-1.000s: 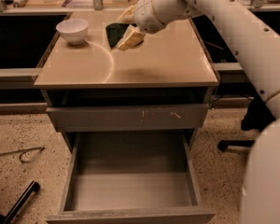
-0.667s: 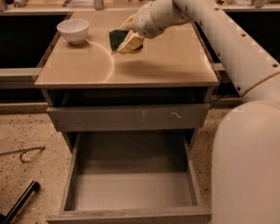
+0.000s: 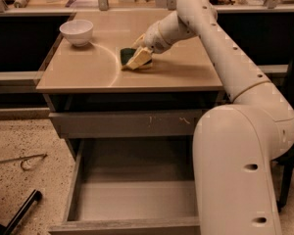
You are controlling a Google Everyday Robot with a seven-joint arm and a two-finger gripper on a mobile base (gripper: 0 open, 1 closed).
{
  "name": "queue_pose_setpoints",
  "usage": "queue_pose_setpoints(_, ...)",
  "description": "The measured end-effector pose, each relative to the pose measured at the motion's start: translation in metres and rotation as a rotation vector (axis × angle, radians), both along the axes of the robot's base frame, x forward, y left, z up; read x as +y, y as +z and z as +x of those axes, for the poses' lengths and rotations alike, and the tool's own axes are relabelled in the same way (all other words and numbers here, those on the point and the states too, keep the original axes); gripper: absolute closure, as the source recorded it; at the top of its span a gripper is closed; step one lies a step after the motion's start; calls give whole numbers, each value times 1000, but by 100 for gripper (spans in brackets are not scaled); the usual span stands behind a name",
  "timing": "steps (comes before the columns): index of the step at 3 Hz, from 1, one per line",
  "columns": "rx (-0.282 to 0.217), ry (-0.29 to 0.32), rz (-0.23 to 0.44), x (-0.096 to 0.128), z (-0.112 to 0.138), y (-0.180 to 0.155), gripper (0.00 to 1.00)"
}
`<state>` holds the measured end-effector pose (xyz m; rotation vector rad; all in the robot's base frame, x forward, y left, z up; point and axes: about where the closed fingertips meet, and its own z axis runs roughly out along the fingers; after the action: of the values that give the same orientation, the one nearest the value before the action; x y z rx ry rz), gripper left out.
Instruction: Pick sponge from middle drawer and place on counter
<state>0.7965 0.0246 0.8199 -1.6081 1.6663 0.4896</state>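
Observation:
The sponge (image 3: 134, 58), dark green over yellow, rests tilted on the tan counter (image 3: 83, 70) near its middle, by the pale arc mark. My gripper (image 3: 143, 47) is right over the sponge's right end and is shut on it, with the arm reaching in from the right. The middle drawer (image 3: 137, 197) is pulled wide open below, and its grey inside is bare.
A white bowl (image 3: 77, 31) stands at the counter's back left. A closed grey drawer front with pale scratches (image 3: 127, 122) sits above the open drawer. My white arm body (image 3: 235, 170) covers the drawer's right side. A black bar (image 3: 20, 212) and a metal hook (image 3: 23, 161) lie on the floor at the left.
My gripper has carried the sponge forward and down, from above the back of the counter to the counter's middle, where the sponge now touches the top.

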Motion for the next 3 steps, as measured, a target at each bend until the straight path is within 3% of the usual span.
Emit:
queue_pose_setpoints(1,9,-2,-3,-1,0,1,81)
queue_pose_setpoints(3,9,-2,-3,-1,0,1,35)
